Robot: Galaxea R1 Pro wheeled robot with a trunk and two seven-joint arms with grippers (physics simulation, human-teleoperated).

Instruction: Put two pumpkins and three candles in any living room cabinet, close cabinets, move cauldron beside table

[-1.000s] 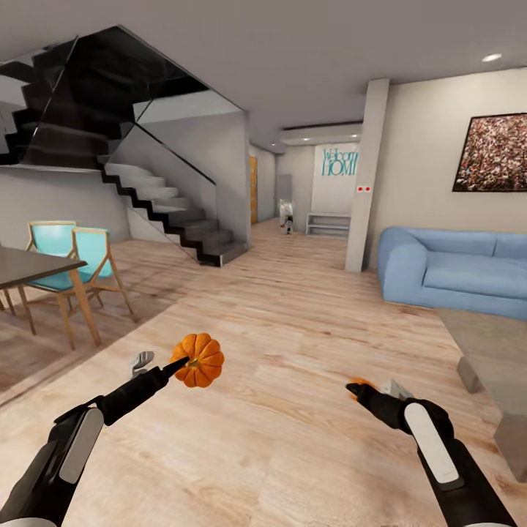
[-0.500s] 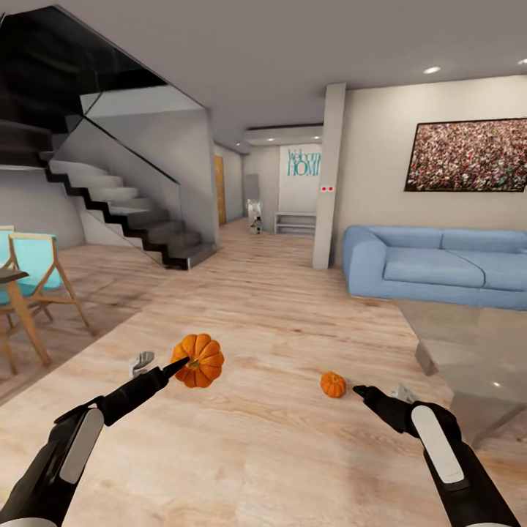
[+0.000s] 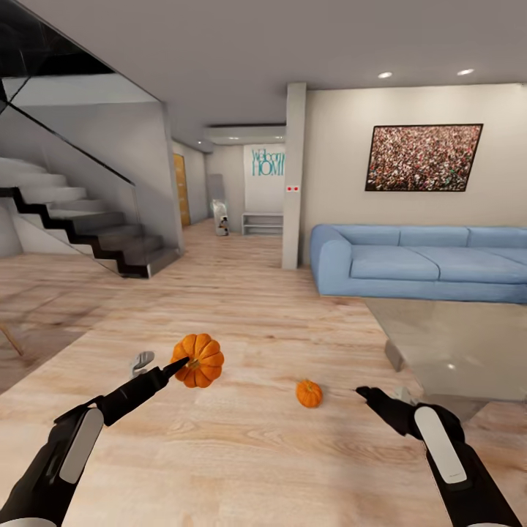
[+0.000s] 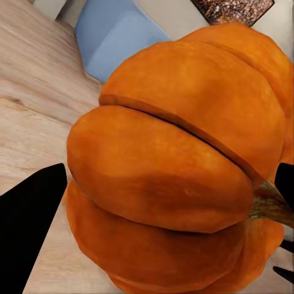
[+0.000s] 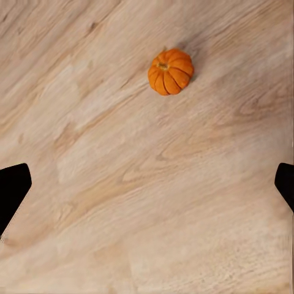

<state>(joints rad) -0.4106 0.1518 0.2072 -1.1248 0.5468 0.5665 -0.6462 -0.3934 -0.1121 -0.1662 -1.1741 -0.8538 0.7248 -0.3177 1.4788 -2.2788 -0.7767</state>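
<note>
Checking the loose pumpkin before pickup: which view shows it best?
The right wrist view: the pumpkin on the floor sits whole, stem up, on bare planks, beyond the open right gripper. The head view shows it small, ahead of that gripper.

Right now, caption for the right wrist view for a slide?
Open right end effector above plank floor, second pumpkin lying ahead, ungrasped.

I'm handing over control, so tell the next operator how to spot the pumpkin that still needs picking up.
Start at the blue sofa and come forward past the glass coffee table to the bare plank floor. The loose pumpkin sits there alone, ahead of the right tool. It looks smaller than the held pumpkin gripped by the left tool.
</note>
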